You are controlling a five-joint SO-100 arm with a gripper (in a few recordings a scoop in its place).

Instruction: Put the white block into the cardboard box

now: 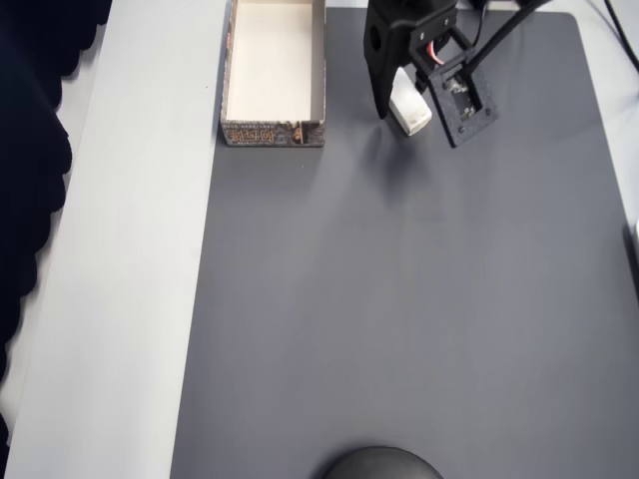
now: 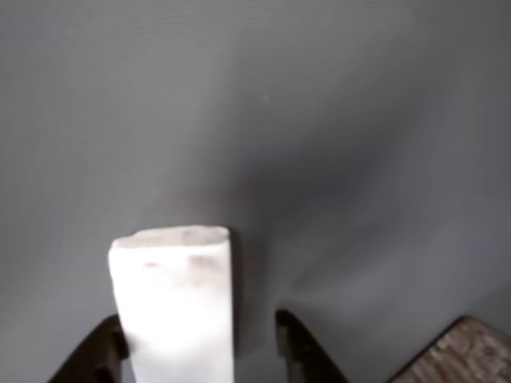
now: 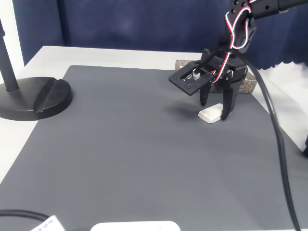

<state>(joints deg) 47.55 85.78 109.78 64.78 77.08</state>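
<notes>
Now the gripper (image 3: 213,111) stands spread around the white block (image 1: 410,108), which lies on the grey mat (image 1: 399,299) just right of the cardboard box (image 1: 274,132) in the overhead view, so the next move probably calls for closing, lifting and carrying.

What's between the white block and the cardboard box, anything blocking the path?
Nothing visible. The white block sits between the gripper fingers on the grey mat; only bare mat separates it from the cardboard box in the overhead view.
</notes>
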